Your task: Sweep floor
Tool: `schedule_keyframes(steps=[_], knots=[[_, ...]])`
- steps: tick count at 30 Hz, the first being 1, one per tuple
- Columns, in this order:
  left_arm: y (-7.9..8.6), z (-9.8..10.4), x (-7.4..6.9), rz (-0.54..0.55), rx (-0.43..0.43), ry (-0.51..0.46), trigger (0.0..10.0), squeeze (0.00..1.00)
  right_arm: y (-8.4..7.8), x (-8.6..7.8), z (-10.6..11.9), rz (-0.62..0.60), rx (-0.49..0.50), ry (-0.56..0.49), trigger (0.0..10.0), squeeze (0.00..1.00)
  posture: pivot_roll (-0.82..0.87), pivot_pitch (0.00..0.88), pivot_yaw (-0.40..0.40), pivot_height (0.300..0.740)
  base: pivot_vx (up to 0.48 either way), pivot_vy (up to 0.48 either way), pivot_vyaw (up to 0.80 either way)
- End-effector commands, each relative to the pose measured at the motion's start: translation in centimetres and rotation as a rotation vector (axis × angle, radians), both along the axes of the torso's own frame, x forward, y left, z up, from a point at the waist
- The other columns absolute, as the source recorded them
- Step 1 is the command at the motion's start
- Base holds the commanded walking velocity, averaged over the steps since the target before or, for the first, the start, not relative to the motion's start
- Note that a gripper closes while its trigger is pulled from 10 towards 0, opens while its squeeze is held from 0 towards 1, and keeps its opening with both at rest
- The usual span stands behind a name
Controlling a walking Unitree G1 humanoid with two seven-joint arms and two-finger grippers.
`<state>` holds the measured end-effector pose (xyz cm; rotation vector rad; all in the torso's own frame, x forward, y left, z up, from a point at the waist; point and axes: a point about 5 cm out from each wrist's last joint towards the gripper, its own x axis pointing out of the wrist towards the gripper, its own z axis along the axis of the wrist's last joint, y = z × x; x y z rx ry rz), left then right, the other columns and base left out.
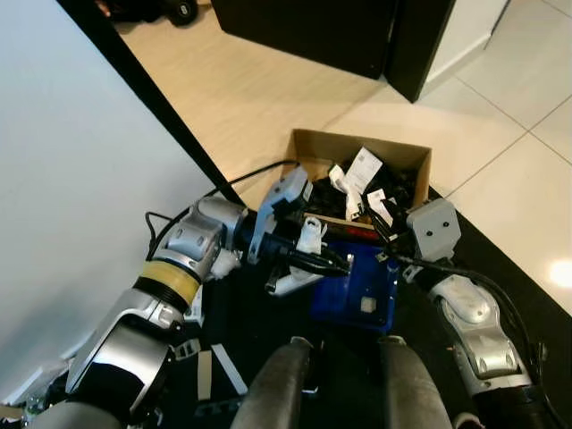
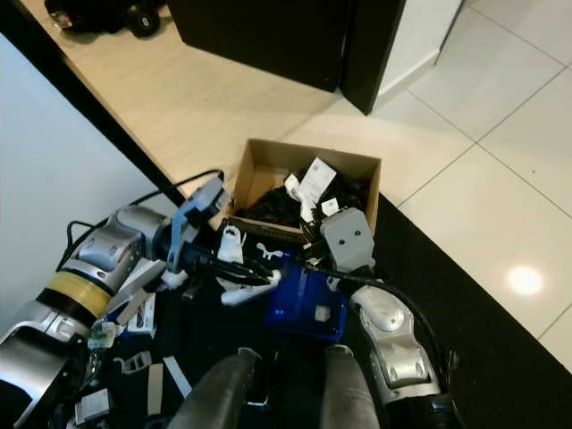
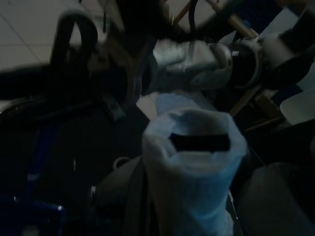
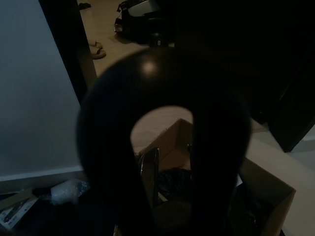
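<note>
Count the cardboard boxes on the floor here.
1. The cardboard box sits open on the floor at the mat's far edge, just beyond the blue dustpan, and is full of dark and white litter. Others may be hidden behind the arms.

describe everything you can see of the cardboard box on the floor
The brown cardboard box stands open-topped where the beige wood floor meets the black mat. It looks like plain corrugated card, upright and roughly rectangular. It is stuffed with tangled black items and white paper tags. A blue plastic object lies just in front.
</note>
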<state>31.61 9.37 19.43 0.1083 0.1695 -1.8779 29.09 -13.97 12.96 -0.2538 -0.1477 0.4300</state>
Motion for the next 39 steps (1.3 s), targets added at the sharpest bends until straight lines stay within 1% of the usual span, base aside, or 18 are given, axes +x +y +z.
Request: schedule_keyframes(steps=[1,3,4,6,10,11,14,16,20,22,23,26,27,28,30,35,37,39], knots=[[0.6,1.3,0.5,0.013,-0.03,-0.057,10.0,0.0,-0.2,-1.1,-4.2,-0.02,-0.018,0.196,10.0,0.0,-0.04,0.433,0.144,0.74,0.0,0.0,0.0],[1.1,2.5,1.9,0.07,-0.022,-0.179,10.0,0.0,-0.1,-1.0,-4.2,-0.016,-0.016,0.195,10.0,0.0,-0.04,0.431,0.144,0.74,0.0,0.0,0.0],[1.1,2.5,1.9,0.07,-0.022,-0.179,10.0,0.0,-0.1,-1.0,-4.2,-0.016,-0.016,0.195,10.0,0.0,-0.04,0.431,0.144,0.74,0.0,0.0,0.0],[1.6,2.9,3.1,0.13,-0.007,-0.266,10.0,0.0,0.0,-1.0,-4.2,-0.014,-0.015,0.195,10.0,0.0,-0.04,0.432,0.144,0.74,0.0,0.0,0.0],[1.7,2.6,3.4,0.17,0.021,-0.302,10.0,0.0,0.1,-1.0,-4.2,-0.013,-0.014,0.194,10.0,0.0,-0.04,0.435,0.145,0.74,0.0,0.0,0.0],[1.6,2.0,3.5,0.224,0.06,-0.342,10.0,0.0,0.0,-1.1,-4.1,-0.013,-0.013,0.193,10.0,0.0,-0.05,0.44,0.148,0.74,0.0,0.0,0.0],[1.6,1.8,3.6,0.242,0.07,-0.358,10.0,0.0,0.0,-1.1,-4.1,-0.015,-0.013,0.192,10.0,0.0,-0.05,0.44,0.149,0.74,0.0,0.0,0.0],[1.6,1.6,4.0,0.287,0.105,-0.412,10.0,0.0,-0.2,-1.3,-4.2,-0.022,-0.014,0.194,10.0,0.0,-0.06,0.444,0.152,0.74,0.0,0.0,0.0],[1.8,1.6,4.4,0.325,0.13,-0.452,10.0,0.0,-0.4,-1.5,-4.3,-0.026,-0.015,0.196,10.0,0.0,-0.06,0.443,0.153,0.74,0.0,0.0,0.0],[1.7,1.0,5.0,0.384,0.154,-0.503,10.0,0.0,-0.4,-1.5,-4.3,-0.027,-0.016,0.197,10.0,0.0,-0.06,0.443,0.151,0.74,0.0,0.0,0.0],[1.7,1.0,5.0,0.384,0.154,-0.503,10.0,0.0,-0.4,-1.5,-4.3,-0.027,-0.016,0.197,10.0,0.0,-0.06,0.443,0.151,0.74,0.0,0.0,0.0],[1.3,-0.4,5.2,0.446,0.155,-0.484,10.0,0.0,-0.3,-1.3,-4.3,-0.024,-0.016,0.197,10.0,0.0,-0.05,0.442,0.15,0.74,0.0,0.0,0.0],[1.1,-1.7,4.9,0.457,0.167,-0.459,10.0,0.0,-0.1,-1.2,-4.3,-0.02,-0.015,0.195,10.0,0.0,-0.05,0.443,0.148,0.74,0.0,0.0,0.0],[1.1,-1.7,4.9,0.457,0.167,-0.459,10.0,0.0,-0.1,-1.2,-4.3,-0.02,-0.015,0.195,10.0,0.0,-0.05,0.443,0.148,0.74,0.0,0.0,0.0],[0.3,-3.8,4.3,0.468,0.157,-0.389,10.0,0.0,0.1,-1.1,-4.1,-0.014,-0.013,0.191,10.0,0.0,-0.08,0.448,0.145,0.74,0.0,0.0,0.0],[-0.5,-4.5,4.0,0.479,0.133,-0.358,10.0,0.0,0.1,-1.2,-4.1,-0.013,-0.015,0.19,10.0,0.0,-0.08,0.449,0.144,0.74,0.0,0.0,0.0],[-1.5,-4.4,4.1,0.508,0.08,-0.33,10.0,0.0,-0.2,-1.4,-4.2,-0.015,-0.019,0.194,10.0,0.0,-0.09,0.453,0.142,0.74,0.0,0.0,0.0],[-1.9,-4.3,4.1,0.519,0.054,-0.319,10.0,0.0,-0.3,-1.5,-4.2,-0.016,-0.02,0.196,10.0,0.0,-0.09,0.453,0.142,0.74,0.0,0.0,0.0]])
